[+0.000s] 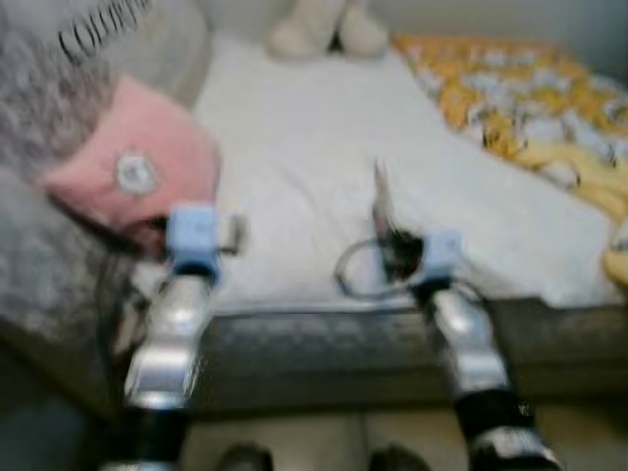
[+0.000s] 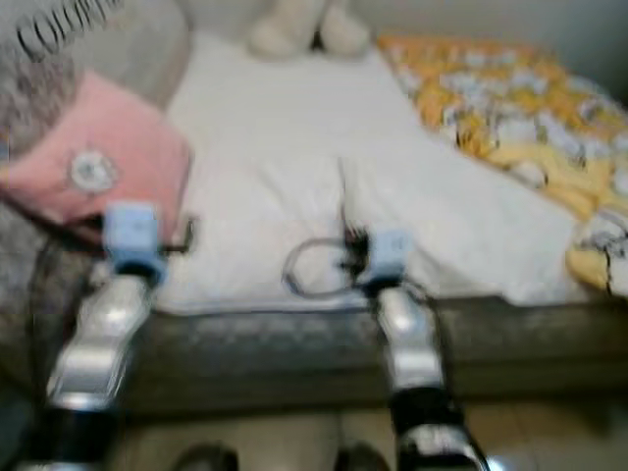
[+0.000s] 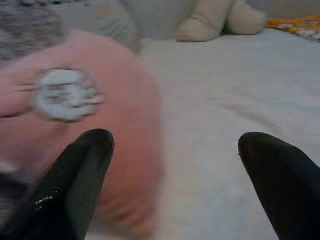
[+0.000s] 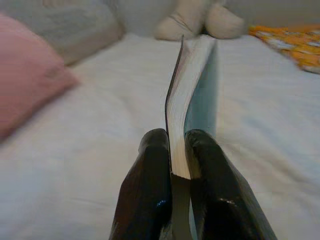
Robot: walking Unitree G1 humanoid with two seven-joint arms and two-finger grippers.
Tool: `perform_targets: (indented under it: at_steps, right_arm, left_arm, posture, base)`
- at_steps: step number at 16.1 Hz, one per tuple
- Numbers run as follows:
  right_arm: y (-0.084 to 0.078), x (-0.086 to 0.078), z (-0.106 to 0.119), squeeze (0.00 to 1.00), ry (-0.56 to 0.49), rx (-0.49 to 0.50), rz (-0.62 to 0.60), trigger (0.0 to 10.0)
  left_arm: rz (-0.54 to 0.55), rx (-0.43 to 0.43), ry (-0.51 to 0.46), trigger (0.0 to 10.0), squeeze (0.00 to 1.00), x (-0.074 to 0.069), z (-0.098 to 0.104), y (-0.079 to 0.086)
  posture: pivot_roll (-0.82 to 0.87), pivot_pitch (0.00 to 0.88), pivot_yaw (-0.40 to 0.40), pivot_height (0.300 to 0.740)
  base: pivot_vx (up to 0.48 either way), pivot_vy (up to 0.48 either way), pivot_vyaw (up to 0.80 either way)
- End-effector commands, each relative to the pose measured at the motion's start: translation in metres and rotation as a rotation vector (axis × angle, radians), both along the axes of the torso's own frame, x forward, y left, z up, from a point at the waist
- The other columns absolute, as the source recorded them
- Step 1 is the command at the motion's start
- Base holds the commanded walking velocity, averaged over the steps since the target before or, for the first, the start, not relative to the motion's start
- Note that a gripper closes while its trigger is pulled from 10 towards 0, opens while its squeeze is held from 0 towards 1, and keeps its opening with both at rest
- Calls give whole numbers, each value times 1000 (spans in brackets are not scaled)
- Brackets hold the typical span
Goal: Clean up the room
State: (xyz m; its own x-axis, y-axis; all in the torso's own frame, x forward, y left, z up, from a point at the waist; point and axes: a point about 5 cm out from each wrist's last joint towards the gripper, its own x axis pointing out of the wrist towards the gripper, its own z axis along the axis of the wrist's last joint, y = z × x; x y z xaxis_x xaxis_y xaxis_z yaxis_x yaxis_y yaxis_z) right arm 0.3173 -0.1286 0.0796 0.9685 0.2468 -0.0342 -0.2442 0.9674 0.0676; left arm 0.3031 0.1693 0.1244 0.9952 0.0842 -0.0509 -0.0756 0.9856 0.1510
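A thin book [image 4: 192, 90] stands on edge above the white bed sheet [image 1: 314, 147], pinched by its lower edge in my right gripper [image 4: 177, 155], which is shut on it. From the head camera the book [image 1: 381, 201] rises just past the bed's front edge. My left gripper [image 3: 175, 160] is open, its fingers [image 3: 75, 175] held over the sheet right beside a pink cushion [image 3: 75, 130] with a round white badge. The left arm [image 1: 182, 304] reaches toward that cushion [image 1: 137, 167].
A grey patterned blanket [image 1: 59, 118] with black lettering lies behind the pink cushion. A yellow patterned quilt [image 1: 530, 98] covers the bed's right side. A beige plush toy [image 1: 329, 27] sits at the far end. The dark mattress edge [image 1: 324, 353] runs below the grippers.
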Motion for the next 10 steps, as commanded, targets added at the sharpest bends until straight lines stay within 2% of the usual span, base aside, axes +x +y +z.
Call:
perform_targets:
  at_steps: [1, 4, 6, 8, 10]
  right_arm:
    - [-4, 5, 14, 0, -62, 2, -10, 0]
    - [-2, 8, 20, 0, -97, -23, 4, 0]
    - [-2, 11, 26, 0, -125, -41, 7, 0]
    - [-5, 16, 31, 0, -143, -47, 2, 0]
    - [-4, 17, 33, 0, -151, -47, 3, 0]
  left_arm:
    - [-50, -18, 8, 10000, 0, 2, -2, -15]
    - [-52, -14, -8, 10000, 0, 2, 0, -17]
    - [-45, 7, -7, 10000, 0, 3, 0, -16]
    - [-82, -24, -47, 10000, 0, 2, 5, -19]
    - [-88, -33, -68, 10000, 0, 1, 10, -20]
  posture:
    - [21, 0, -14, 711]
    - [22, 0, -14, 711]
    - [22, 0, -14, 711]
    - [27, 0, -18, 711]
    - [32, 0, -20, 711]
  base:
    - [0, 0, -800]
    - [0, 0, -800]
    - [0, 0, 0]
    - [0, 0, 0]
    - [472, 0, 0]
